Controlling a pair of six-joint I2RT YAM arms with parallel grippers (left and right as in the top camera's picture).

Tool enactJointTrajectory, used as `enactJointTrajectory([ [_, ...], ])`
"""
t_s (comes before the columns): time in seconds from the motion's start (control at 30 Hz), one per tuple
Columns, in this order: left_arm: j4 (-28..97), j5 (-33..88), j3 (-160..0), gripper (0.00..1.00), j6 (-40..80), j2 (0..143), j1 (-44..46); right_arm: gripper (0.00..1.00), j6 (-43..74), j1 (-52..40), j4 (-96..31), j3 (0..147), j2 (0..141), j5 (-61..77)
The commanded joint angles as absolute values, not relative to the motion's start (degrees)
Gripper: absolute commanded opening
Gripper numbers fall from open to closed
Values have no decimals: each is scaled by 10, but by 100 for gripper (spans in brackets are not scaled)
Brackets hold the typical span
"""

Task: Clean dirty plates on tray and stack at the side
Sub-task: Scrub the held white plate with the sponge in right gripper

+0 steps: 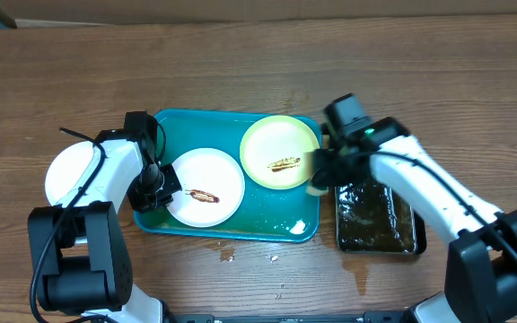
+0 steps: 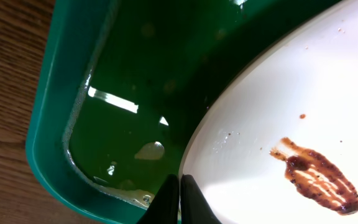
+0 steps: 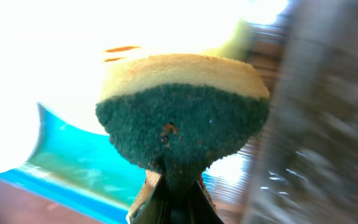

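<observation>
Centrally, the teal tray (image 1: pixel 196 126) holds two smeared plates: a white plate (image 1: pixel 206 179) at seven o'clock and a lime-green plate (image 1: pixel 272 144) at one o'clock. A second white plate (image 1: pixel 65 170) lies on the wooden surface (image 1: pixel 240 63), off the tray at nine o'clock. The left gripper (image 1: pixel 162 189) pinches the white plate's nine o'clock rim. The right gripper (image 1: pixel 321 170), clamped on a sponge (image 3: pixel 182 112), hovers at the lime-green plate's four o'clock edge, beside a black pan (image 1: pixel 375 215). Scrubbing well likely means pressing the sponge's dark scouring face flat on the smear, using short strokes.
</observation>
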State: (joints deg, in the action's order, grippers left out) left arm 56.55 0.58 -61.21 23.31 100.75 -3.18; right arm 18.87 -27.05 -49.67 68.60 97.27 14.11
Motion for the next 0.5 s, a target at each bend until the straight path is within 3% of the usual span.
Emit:
enactJointTrajectory([
  [0.0, 561, -1, -611, 4, 213, 1009, -30, 4, 188, -321, -440, 698, 959, 224],
  [0.23, 555, 39, -611, 4, 157, 1009, -29, 4, 285, -421, -259, 698, 987, 229],
  [0.47, 556, 41, -611, 4, 156, 1009, -29, 4, 316, -458, -151, 698, 1044, 287],
])
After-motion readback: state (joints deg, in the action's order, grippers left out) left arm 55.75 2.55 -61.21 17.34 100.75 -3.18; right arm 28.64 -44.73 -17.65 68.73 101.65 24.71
